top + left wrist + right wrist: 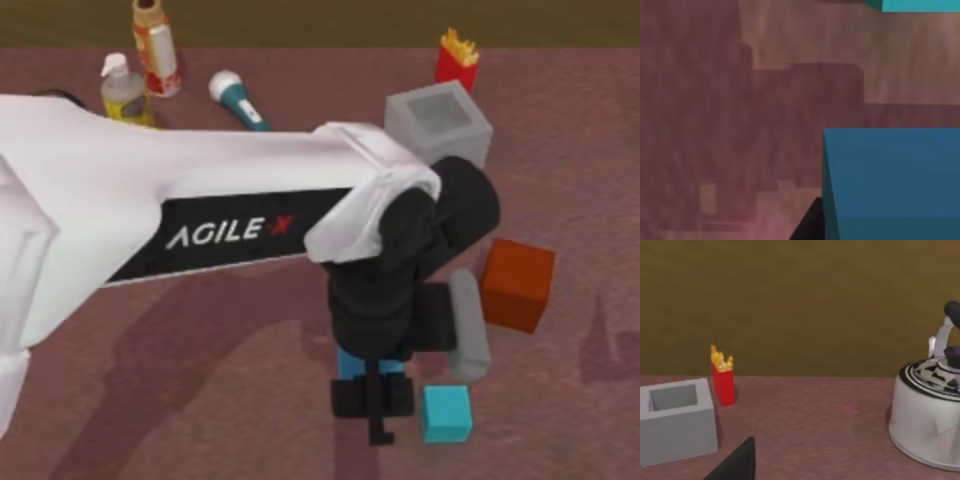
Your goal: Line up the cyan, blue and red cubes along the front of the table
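My left gripper [372, 398] hangs low over the near middle of the table [200, 400], pinching the blue cube [890, 180] — the cyan cube [446, 413] just to its right, the red cube [517, 283] farther back — right arm out of sight.

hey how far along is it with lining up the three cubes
The cyan cube sits near the front edge, seemingly placed. The left gripper is low over the blue cube just beside it; grip unclear. The red cube lies farther back, waiting. The right arm is out of the top view.
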Action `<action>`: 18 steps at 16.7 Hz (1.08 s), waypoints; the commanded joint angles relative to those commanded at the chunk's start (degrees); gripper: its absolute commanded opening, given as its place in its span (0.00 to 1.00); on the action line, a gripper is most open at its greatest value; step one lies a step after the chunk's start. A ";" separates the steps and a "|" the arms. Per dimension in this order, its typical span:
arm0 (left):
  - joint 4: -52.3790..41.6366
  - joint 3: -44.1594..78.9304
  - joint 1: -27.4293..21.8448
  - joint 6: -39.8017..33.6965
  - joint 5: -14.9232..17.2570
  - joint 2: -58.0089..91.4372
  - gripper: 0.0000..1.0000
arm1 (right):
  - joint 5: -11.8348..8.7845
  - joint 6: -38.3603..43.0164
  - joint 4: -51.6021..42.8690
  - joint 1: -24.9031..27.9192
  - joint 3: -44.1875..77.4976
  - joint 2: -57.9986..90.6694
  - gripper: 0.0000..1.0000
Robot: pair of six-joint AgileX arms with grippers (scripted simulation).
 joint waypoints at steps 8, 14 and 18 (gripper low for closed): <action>7.81 -4.82 -0.17 0.00 0.08 3.17 0.00 | 0.00 0.00 0.00 0.00 0.00 0.00 1.00; 7.81 -4.82 -0.17 0.00 0.08 3.17 0.45 | 0.00 0.00 0.00 0.00 0.00 0.00 1.00; 7.81 -4.82 -0.17 0.00 0.08 3.17 0.75 | 0.00 0.00 0.00 0.00 0.00 0.00 1.00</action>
